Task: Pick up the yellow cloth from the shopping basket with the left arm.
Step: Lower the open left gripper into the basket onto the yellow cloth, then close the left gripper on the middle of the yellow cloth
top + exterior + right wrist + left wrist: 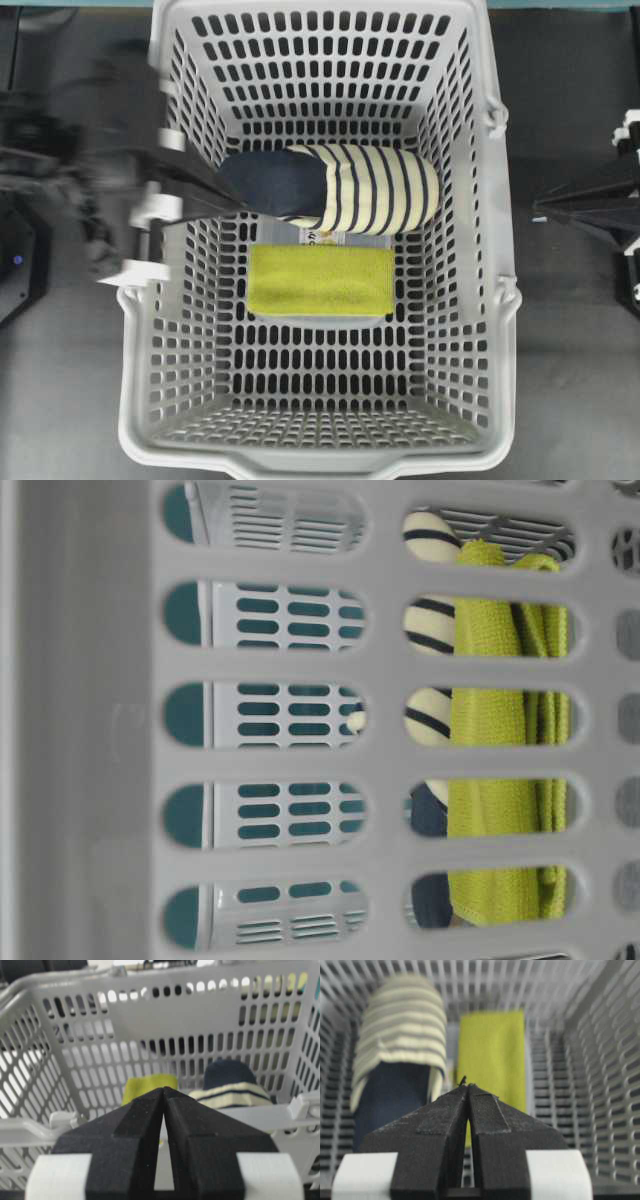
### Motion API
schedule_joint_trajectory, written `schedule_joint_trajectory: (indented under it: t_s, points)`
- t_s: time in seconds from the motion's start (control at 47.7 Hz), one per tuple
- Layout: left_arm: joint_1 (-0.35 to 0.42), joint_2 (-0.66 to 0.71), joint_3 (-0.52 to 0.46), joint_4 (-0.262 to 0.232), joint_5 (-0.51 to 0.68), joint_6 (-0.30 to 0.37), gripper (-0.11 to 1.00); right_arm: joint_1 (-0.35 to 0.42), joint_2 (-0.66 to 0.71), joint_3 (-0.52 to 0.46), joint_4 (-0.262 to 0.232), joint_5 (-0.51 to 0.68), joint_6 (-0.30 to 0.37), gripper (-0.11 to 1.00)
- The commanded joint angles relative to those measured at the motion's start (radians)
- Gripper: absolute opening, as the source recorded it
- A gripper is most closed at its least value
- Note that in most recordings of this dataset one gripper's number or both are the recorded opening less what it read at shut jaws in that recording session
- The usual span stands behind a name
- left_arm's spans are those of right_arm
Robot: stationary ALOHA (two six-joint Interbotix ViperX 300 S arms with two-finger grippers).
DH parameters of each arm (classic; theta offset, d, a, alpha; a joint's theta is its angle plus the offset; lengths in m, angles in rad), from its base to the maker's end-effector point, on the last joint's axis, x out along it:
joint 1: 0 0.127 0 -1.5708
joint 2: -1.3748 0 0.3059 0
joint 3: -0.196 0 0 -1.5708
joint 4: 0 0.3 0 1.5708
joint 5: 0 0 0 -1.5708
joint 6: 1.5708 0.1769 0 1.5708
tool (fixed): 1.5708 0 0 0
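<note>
While the big grey shopping basket (500, 300) sat in the middle of the dark table (570, 400), the yellow cloth (320, 280) lay flat on a clear plastic pack in the basket. It was folded into a neat rectangle. Just beside it lay a slipper (350, 188) with cream and navy stripes and a dark blue opening.

The left arm (110, 150) reached over the basket's left wall. Its gripper (235, 200) pointed in over the dark blue end of the slipper. Both fingers were pressed tight together, with nothing between them. In the left wrist view the clenched tips (467, 1087) hung above the cloth (492, 1055) and the slipper (400, 1035), not touching either one.

The right gripper (545, 207) stayed outside the basket, well off to the right side. Its fingers (135, 1125) were squeezed together too, and they held nothing. From there the cloth (147, 1085) and the slipper (230, 1087) showed over the basket's rim (30, 1127).
</note>
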Motion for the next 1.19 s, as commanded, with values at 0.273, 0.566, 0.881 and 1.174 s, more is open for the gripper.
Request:
schedule_joint_trajectory:
  t_s: [0.273, 0.566, 0.881, 1.174]
  points:
    - [0.0, 0.239, -0.253, 0.005, 0.166, 0.003, 0.0, 0.0, -0.003, -0.021, 0.003, 0.009, -0.003, 0.43]
    - [-0.012, 0.336, -0.275, 0.005, 0.173, -0.008, 0.39, 0.0, -0.003, -0.021, 0.003, 0.006, -0.002, 0.7]
    - [-0.037, 0.502, -0.268, 0.005, 0.172, -0.009, 0.87, -0.005, -0.003, -0.02, 0.003, 0.002, 0.0, 0.69]
    - [-0.054, 0.594, -0.224, 0.005, 0.169, 0.0, 0.84, -0.009, -0.003, -0.015, 0.003, 0.003, 0.0, 0.69]
